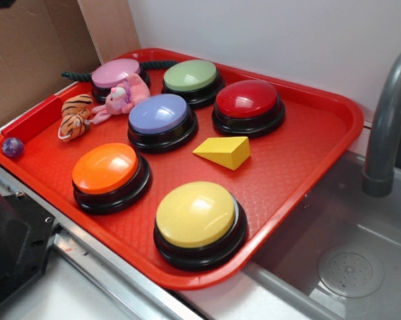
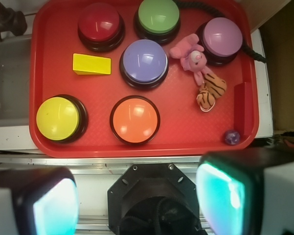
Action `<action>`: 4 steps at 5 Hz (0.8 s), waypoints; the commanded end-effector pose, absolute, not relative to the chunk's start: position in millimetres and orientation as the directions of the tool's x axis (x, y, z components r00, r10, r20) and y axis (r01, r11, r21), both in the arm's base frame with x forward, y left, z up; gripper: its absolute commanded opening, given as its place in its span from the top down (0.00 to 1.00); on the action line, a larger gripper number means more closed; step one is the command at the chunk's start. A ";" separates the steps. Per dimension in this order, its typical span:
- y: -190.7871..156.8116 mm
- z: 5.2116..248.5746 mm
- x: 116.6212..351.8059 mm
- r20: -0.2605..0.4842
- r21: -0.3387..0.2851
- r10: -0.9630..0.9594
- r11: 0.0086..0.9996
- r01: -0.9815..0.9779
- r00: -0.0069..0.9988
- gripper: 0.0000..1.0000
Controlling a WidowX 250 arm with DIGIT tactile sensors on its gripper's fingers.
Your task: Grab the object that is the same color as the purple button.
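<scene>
my gripper [image 2: 137,200] hangs wide open and empty, off the tray's [image 2: 137,147] front edge. the purple ball [image 2: 232,137] sits in the tray's corner by a raised rim piece, near the tiger toy [image 2: 210,93] and well apart from the purple button [image 2: 145,62].

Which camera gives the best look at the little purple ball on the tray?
The wrist view: the purple ball sits unobstructed in the red tray's corner, seen from above. The exterior view shows the ball too, but small, near the frame's left edge.
</scene>
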State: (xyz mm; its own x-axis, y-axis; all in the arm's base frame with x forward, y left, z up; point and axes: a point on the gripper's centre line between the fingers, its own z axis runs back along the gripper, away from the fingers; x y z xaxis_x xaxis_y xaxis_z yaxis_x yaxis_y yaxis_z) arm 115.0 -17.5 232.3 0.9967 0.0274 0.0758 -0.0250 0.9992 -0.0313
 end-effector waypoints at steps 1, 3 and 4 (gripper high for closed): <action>25.1 188.4 126.1 0.103 -0.067 0.032 0.997 -0.025 0.994 0.00; 79.7 118.7 120.2 0.070 0.121 0.204 0.970 -0.211 0.977 0.00; 105.2 94.0 111.2 0.047 0.215 0.342 0.914 -0.344 0.939 0.00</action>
State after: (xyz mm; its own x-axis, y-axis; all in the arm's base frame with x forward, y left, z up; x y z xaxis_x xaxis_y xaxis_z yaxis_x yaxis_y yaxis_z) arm 114.5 97.3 85.6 0.9415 0.3363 0.0199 -0.3332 0.9207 0.2032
